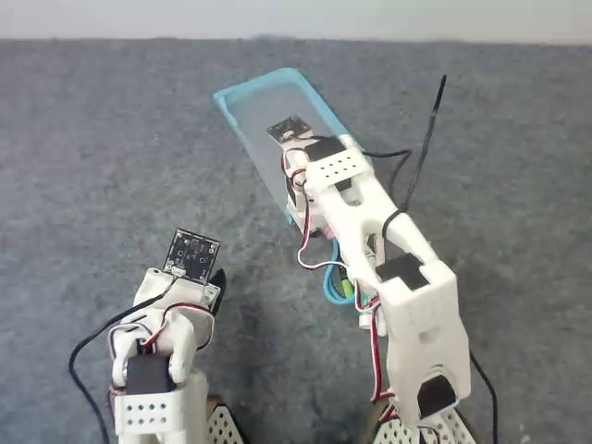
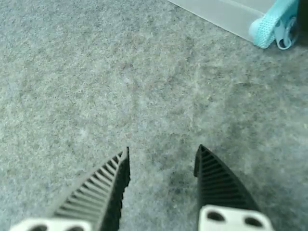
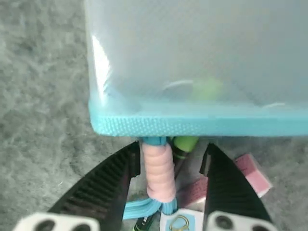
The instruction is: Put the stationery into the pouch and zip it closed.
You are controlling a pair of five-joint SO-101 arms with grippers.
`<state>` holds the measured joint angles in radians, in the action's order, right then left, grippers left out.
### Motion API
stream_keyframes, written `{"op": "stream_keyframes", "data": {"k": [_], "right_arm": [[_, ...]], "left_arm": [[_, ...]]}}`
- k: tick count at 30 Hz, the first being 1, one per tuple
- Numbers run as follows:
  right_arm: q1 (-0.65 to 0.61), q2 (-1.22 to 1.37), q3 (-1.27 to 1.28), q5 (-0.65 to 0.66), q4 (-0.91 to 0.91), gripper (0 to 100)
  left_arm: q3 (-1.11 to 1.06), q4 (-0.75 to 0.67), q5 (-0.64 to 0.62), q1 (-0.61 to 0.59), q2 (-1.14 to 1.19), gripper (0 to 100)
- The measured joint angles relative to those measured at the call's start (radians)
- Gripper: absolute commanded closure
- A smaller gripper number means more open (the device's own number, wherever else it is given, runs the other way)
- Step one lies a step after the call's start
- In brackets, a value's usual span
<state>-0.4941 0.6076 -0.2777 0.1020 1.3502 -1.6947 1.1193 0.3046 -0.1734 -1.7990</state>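
Right gripper (image 3: 173, 149): fingers apart, clamped on nothing, low over the desk.
Pink cylinder (image 3: 159, 173): between the right fingers, closer to one than the other; whether it touched that finger could not be told.
Green pen (image 3: 185, 143): also between the right fingers, beside the cylinder, its end at the pouch rim.
Teal-edged translucent pouch (image 3: 202, 126): just beyond the right fingertips, lying flat. A blurred green shape showed through its wall, so the pen may have been partly inside.
Pink flat pieces (image 3: 252, 173): outside the right fingers, near one of them.
Left gripper (image 2: 162, 150): fingers apart and empty over the bare grey desk (image 2: 96, 72).
Zip pull (image 2: 284, 33): well beyond the left fingertips, at the pouch's corner.
Progress, as judged: filling was under way and the zip was not yet drawn.
Risk, pouch sliding: nothing pinned the pouch, so a push from the right fingers could shove it along the desk instead of feeding items in.
Risk, mixed grasp: cylinder and pen lay close together, so closing could catch both, or squeeze one out sideways.
Risk, rim snag: the rim looked flat, so an item could butt against it and buckle the edge.
Risk, zip: stray items at the mouth could jam the zip later.
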Motion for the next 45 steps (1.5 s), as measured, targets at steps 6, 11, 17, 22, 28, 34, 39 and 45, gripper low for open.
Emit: {"op": "stream_keyframes", "data": {"k": [6, 11, 17, 22, 28, 34, 39, 45], "right_arm": [[0.005, 0.011, 0.0, 0.0, -0.005, 94.0], [0.008, 0.011, 0.0, -0.002, -0.005, 86.8], [0.006, 0.011, 0.0, -0.002, 0.005, 78.3], [0.003, 0.011, 0.0, -0.002, 0.006, 78.6], [0.005, -0.014, 0.0, 0.0, 0.028, 78.6], [0.003, -0.026, 0.0, 0.0, 0.028, 78.6], [0.005, -0.026, 0.0, 0.0, 0.028, 87.4], [0.003, -0.026, 0.0, 0.002, 0.028, 97.6]], "left_arm": [[0.0, 0.0, 0.0, 0.0, 0.0, 79], [0.0, 0.0, 0.0, 0.0, 0.0, 79], [0.0, 0.0, 0.0, 0.0, 0.0, 79], [0.0, 0.0, 0.0, 0.0, 0.0, 79], [0.0, 0.0, 0.0, 0.0, 0.0, 79], [0.0, 0.0, 0.0, 0.0, 0.0, 79], [0.0, 0.0, 0.0, 0.0, 0.0, 79], [0.0, 0.0, 0.0, 0.0, 0.0, 79]]}}
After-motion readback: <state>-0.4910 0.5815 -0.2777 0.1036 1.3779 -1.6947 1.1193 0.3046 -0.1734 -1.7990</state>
